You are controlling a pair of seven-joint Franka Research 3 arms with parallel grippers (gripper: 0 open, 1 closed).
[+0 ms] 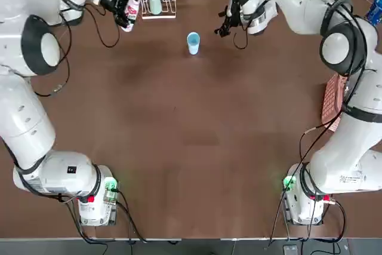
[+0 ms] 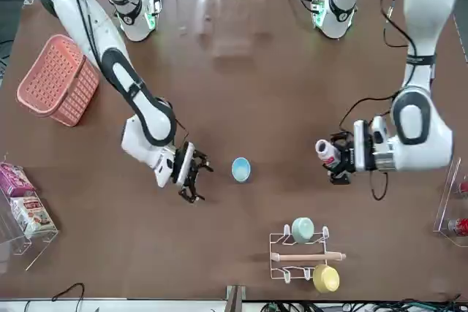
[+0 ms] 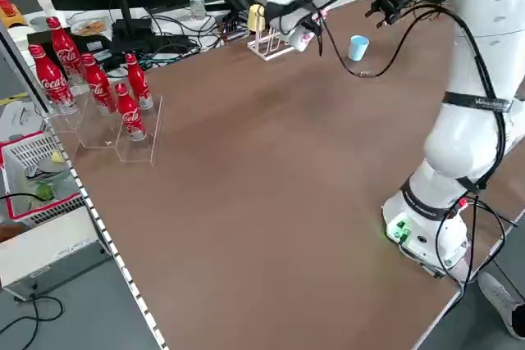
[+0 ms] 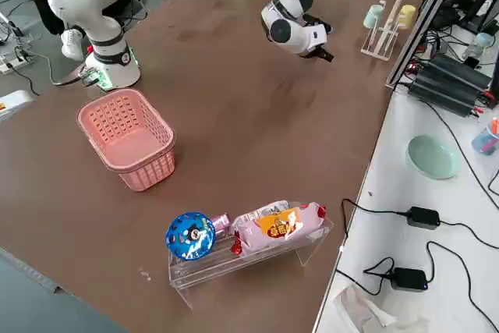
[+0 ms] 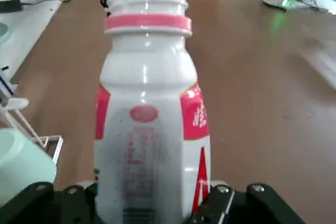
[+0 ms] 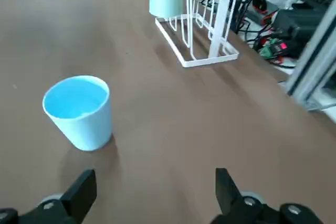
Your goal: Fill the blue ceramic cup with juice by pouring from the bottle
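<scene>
On the left, the left gripper (image 5: 149, 198) was pinching the uncapped bottle (image 5: 144, 145), its contents hidden, beside the rack (image 6: 210, 61) with its two hanging cups. The blue cup (image 6: 84, 124) stood upright farther right, no juice visible inside. Beyond it waited the right gripper (image 6: 157, 177), fingers spread. Putting the bottle down seemed the step in hand; the next move called for bringing the bottle down to the table away from the cup, then letting go

Bright, diffuse light leaves soft shadows and pale glare on the brown tabletop (image 2: 241, 107).
</scene>
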